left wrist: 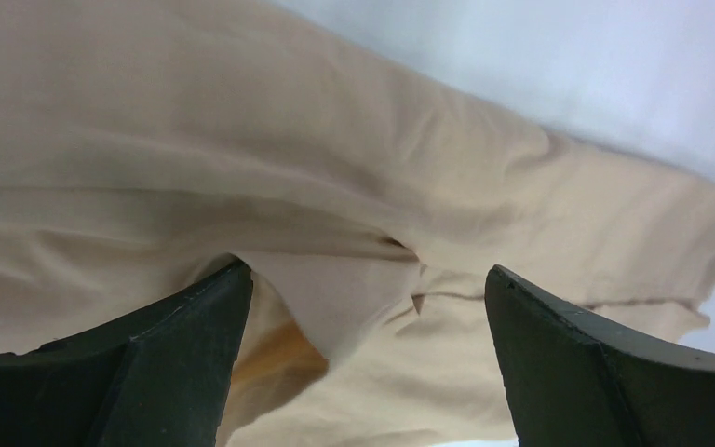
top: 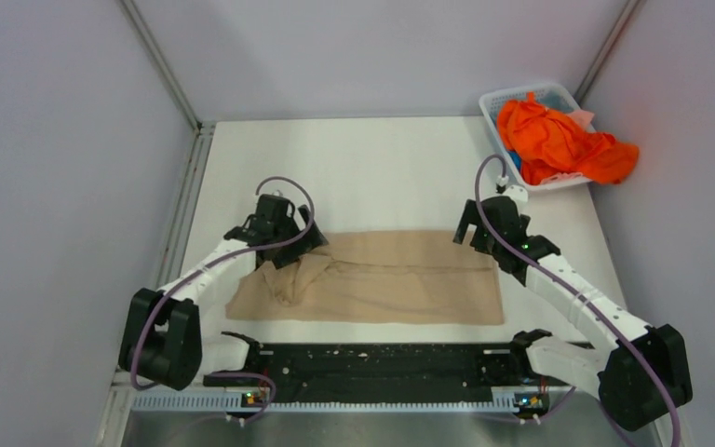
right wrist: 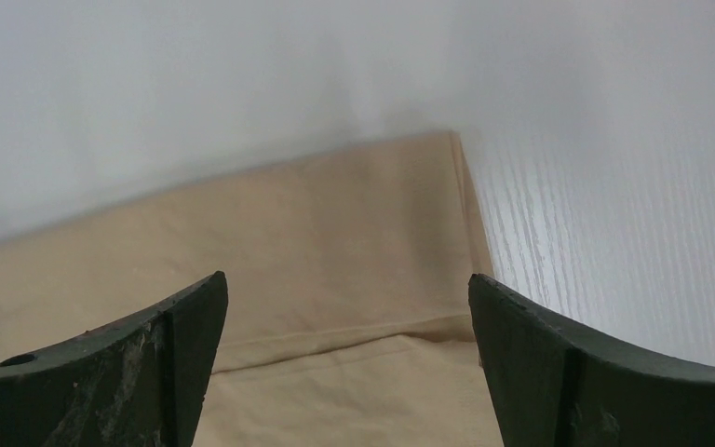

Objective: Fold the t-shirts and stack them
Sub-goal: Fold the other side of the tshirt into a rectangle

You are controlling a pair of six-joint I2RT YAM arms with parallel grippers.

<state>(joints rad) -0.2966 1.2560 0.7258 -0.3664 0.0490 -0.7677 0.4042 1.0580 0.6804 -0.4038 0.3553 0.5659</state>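
Note:
A beige-tan t-shirt (top: pixel 382 284) lies folded into a wide band across the near half of the table, its left end rumpled. My left gripper (top: pixel 284 244) hovers over that rumpled left end, jaws wide open, with loose folds of the shirt (left wrist: pixel 354 186) below and nothing pinched. At the shirt's far right corner my right gripper (top: pixel 475 233) is open too; between its fingers I see the flat cloth (right wrist: pixel 335 279) and a folded hem edge. Bright orange t-shirts (top: pixel 559 144) are heaped in the basket at the back right.
A white plastic lattice basket (top: pixel 512 98) stands at the table's far right corner, with orange cloth spilling over its right rim. Grey walls close in the table on three sides. A black rail (top: pixel 372 363) runs between the arm bases along the near edge.

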